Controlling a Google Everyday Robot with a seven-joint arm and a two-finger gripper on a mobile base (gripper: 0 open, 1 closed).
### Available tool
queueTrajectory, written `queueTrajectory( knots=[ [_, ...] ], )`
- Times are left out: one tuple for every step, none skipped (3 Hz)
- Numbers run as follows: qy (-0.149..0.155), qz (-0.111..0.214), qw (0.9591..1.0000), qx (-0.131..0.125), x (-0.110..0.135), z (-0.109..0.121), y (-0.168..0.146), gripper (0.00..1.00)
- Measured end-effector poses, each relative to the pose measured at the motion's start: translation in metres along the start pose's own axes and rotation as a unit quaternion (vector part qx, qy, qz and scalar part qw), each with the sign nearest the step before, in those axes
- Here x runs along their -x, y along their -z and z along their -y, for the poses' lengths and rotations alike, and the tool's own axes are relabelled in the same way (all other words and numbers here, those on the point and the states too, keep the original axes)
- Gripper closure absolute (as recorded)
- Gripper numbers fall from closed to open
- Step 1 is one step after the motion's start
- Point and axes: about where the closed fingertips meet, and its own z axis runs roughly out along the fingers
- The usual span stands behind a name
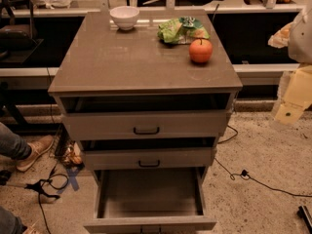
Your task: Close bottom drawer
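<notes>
Pincer [291, 104], pale yellow, hung at the far right of where I stood. It was off the right side of the desk [131, 57], well above the level of the desk top, and well apart from every drawer. Whether it was clenched or released I could not tell. Above it the robot's pale arm [302, 33] ran up and out past the edge of view.

Nearest to it on the grey-brown desk sat an orange [201, 50], by the right front corner. Just behind the orange lay a crumpled green bag [181, 30], and a white bowl [125, 17] stood at the back, left of the bag.

Below the desk top, the top drawer stood pulled out a little, with a dark gap above its front and a black handle in the middle. The middle drawer [148, 158] under it was also out a little. The bottom drawer [148, 224] was lowest of the three and drawn far out towards me. Its bare grey floor showed between the side walls, and its low front panel sat at the very bottom of my view.

On the speckled floor, a black cable [253, 177] trailed off to the right. On the left a person's tan shoe [34, 151] rested near a cross of blue tape [72, 179].
</notes>
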Motion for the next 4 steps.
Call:
queueTrajectory(
  knots=[
    [-0.001, 0.001, 1.0000, -0.001, 0.000, 0.001, 0.000, 0.00],
    [-0.034, 0.010, 0.9985, 0.041, -0.013, -0.011, -0.040, 0.00],
    [-0.086, 0.036, 0.9905, 0.100, -0.016, -0.045, -0.106, 0.00],
    [-0.140, 0.060, 0.9761, 0.155, -0.003, -0.088, -0.186, 0.00]
  ],
)
